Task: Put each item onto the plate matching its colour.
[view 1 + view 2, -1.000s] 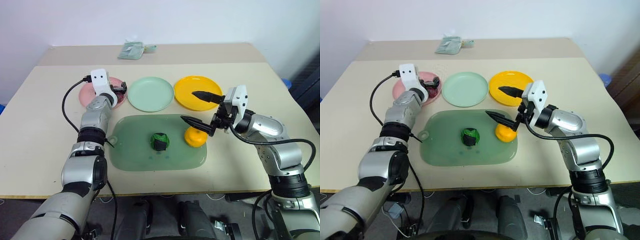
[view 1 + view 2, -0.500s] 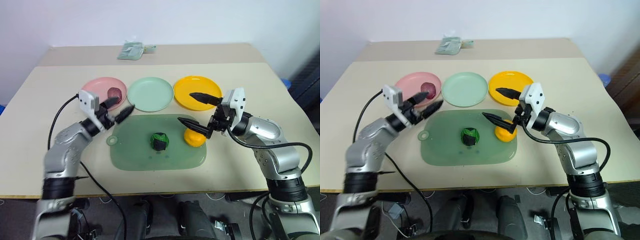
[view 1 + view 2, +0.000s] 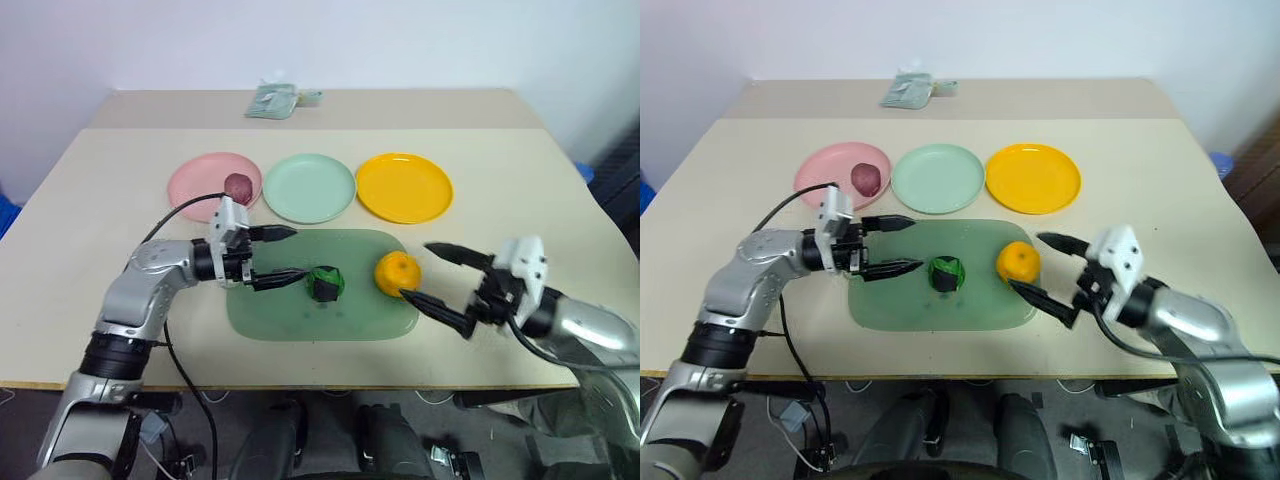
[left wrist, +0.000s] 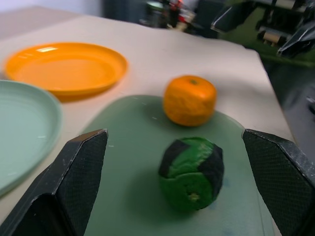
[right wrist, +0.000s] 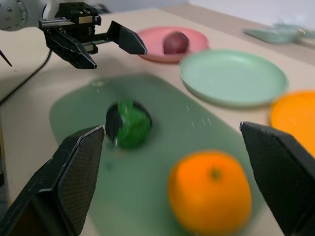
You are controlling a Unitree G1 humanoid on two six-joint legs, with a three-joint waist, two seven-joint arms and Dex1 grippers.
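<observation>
Left arm: your left gripper (image 3: 278, 256) has come away from the round pink plastic plate (image 3: 200, 181) at upper left of the left eye view and now points sideways over the translucent green rounded-rectangle board (image 3: 300, 312), jaws spread wide and empty, just beside the dark green ball with black patches (image 3: 325, 283).
Red fruit: the maroon-red round fruit (image 3: 238, 186) lies on the pink plate, free of the gripper, so you can count that item as placed.
Right arm: your right gripper (image 3: 437, 279) has pulled back toward lower right, jaws spread and holding nothing, the round orange tangerine (image 3: 396, 272) sitting between them and the ball.
Green ball: on the board at centre, not yet on the round pale mint green plate (image 3: 310, 187).
Tangerine: on the board's right end, well apart from the round yellow-orange plate (image 3: 404, 186).
Meaning: one of three looks done; I judge the ball is your next pick.
</observation>
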